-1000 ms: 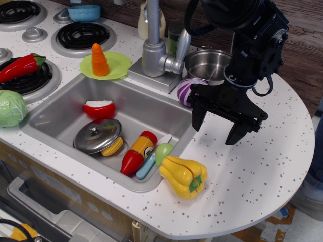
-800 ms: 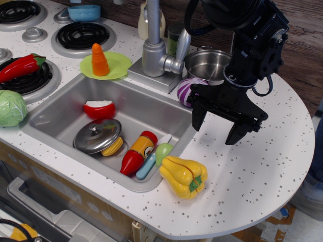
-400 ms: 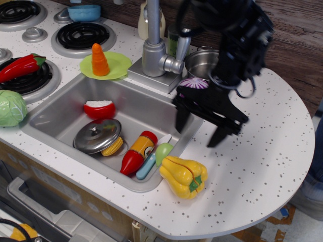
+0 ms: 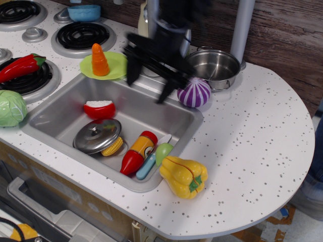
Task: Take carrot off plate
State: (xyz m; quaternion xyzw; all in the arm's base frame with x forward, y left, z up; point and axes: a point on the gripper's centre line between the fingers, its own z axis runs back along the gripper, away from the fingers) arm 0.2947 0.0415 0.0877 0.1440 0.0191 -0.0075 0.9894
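The orange carrot (image 4: 100, 60) stands upright on the lime-green plate (image 4: 117, 65), which lies on the counter at the sink's back left corner. My black gripper (image 4: 148, 86) is open and empty, blurred by motion. It hangs above the back edge of the sink, in front of the faucet, a short way to the right of the plate. Its fingers point down, one finger (image 4: 132, 70) near the plate's right rim.
The sink (image 4: 65, 108) holds a red bowl-shaped toy (image 4: 99, 109), a pot lid (image 4: 97, 135), corn and a red-and-yellow bottle toy (image 4: 138, 152). A purple onion (image 4: 194, 93), a steel pot (image 4: 212, 66), a yellow pepper (image 4: 183, 176), a chili (image 4: 21, 66) and a cabbage (image 4: 10, 108) lie around.
My gripper has swept left from the right counter, past the purple onion, to above the sink's back edge near the plate. It stays open. The carrot has not moved.
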